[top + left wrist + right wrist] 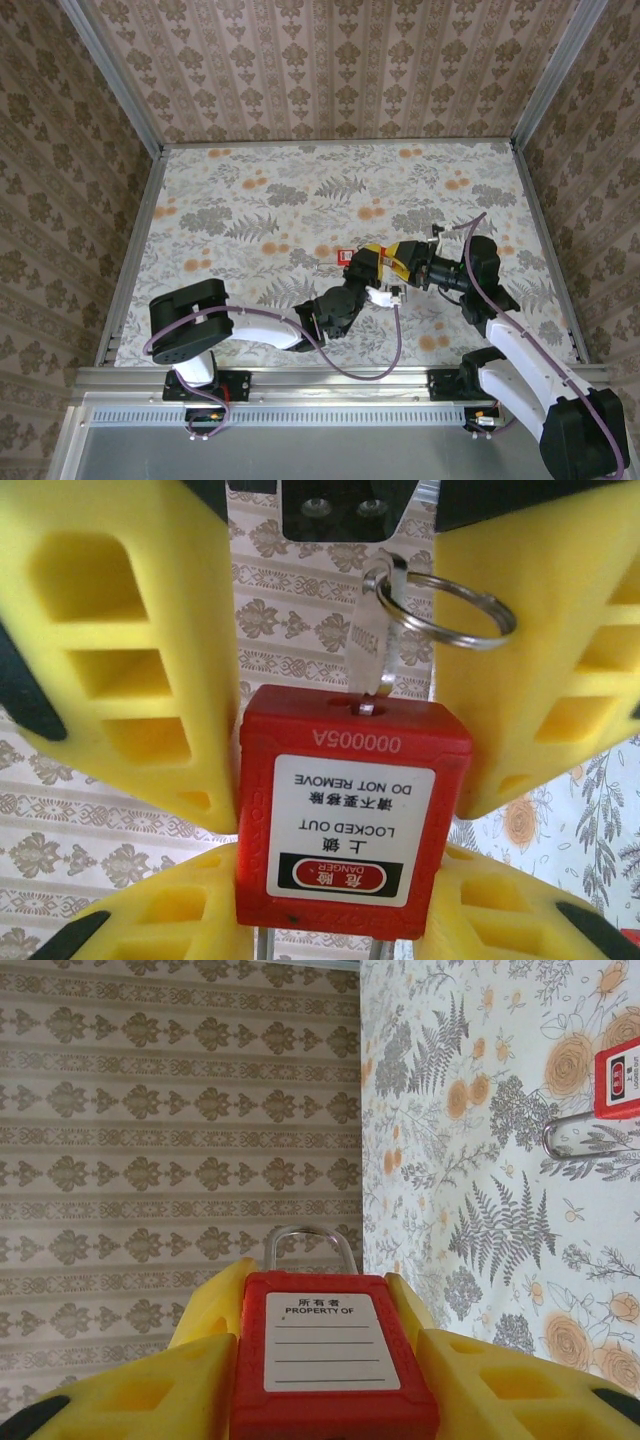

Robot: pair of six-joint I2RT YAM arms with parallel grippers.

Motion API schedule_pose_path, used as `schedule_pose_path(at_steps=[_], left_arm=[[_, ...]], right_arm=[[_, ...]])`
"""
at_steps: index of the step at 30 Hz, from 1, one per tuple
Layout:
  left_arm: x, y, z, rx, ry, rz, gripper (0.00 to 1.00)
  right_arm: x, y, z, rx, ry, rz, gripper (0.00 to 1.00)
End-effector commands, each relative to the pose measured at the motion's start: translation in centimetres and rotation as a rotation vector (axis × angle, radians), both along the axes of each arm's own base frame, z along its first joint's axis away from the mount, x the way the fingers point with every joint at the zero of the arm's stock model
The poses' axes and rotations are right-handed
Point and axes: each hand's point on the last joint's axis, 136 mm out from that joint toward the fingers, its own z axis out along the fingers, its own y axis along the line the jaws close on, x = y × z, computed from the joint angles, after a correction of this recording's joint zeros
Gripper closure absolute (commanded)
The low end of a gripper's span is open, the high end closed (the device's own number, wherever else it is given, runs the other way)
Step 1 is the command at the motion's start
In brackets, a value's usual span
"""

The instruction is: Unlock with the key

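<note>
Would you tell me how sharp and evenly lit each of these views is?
Top external: table evenly lit, no glare, shadows faint. Left wrist: padlock print crisp, key glinting. Right wrist: padlock sharp, near fingers soft-edged.

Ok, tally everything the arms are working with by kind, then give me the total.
red padlock: 2 (held padlock, loose padlock)
key: 1
key ring: 1
total: 4
</note>
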Motion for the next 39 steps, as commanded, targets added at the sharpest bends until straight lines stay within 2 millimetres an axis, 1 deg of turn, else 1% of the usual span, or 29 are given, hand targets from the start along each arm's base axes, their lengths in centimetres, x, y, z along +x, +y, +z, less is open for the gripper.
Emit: schedule_pose_path(at_steps=[1,3,9,12,18,20,22,24,25,27,30,33,35,37,39], left_arm=[[-1.3,-0.8,2.4,-0.114,-0.003,-0.055,0.91],[-1.3,-0.8,2.3,-0.116,0.0,-0.057,0.91],[-1.3,-0.9,2.2,-0.114,-0.002,-0.054,0.9],[-1.1,-0.8,2.1,-0.108,-0.004,-0.046,0.89],[-0.9,-0.8,1.8,-0.096,-0.013,-0.03,0.88],[-0.9,-0.8,1.8,-0.096,-0.015,-0.027,0.82],[-0.8,-0.7,1.9,-0.099,-0.015,-0.018,0.74],[-0.5,-0.4,1.8,-0.099,-0.01,-0.004,0.59],[-0.3,-0.2,1.9,-0.104,-0.006,0.001,0.54],[-0.4,0.2,2.0,-0.116,0.011,0.004,0.47],[-0.5,0.7,1.9,-0.123,0.065,-0.002,0.38],[-0.8,1.4,1.7,-0.123,0.131,-0.014,0.32],[-1.1,1.8,1.7,-0.115,0.169,-0.028,0.31],[-1.3,2.4,1.5,-0.108,0.211,-0.035,0.32],[-1.4,3.6,1.6,-0.11,0.236,-0.028,0.39]], right_arm=[[0.5,0.2,1.5,0.001,-0.053,0.004,0.48],[0.5,0.2,1.5,0.001,-0.055,0.003,0.5],[0.5,0.1,1.7,0.0,-0.06,-0.002,0.67],[0.3,0.1,1.8,0.0,-0.056,-0.008,0.7],[0.2,-0.1,2.3,0.002,-0.061,-0.019,0.72],[0.1,-0.1,2.5,0.001,-0.066,-0.021,0.73],[0.1,-0.2,2.6,0.0,-0.07,-0.025,0.74],[0.2,-0.4,2.5,-0.014,-0.068,-0.035,0.75],[0.2,-0.4,2.4,-0.022,-0.068,-0.037,0.76],[0.2,-0.6,2.3,-0.037,-0.073,-0.046,0.76],[0.5,-0.8,2.5,-0.052,-0.087,-0.051,0.77],[0.9,-1.0,3.1,-0.061,-0.109,-0.055,0.78],[1.1,-1.1,3.4,-0.067,-0.118,-0.05,0.78],[1.4,-1.5,3.8,-0.073,-0.125,-0.056,0.78],[1.5,-1.9,4.0,-0.077,-0.123,-0.056,0.78]])
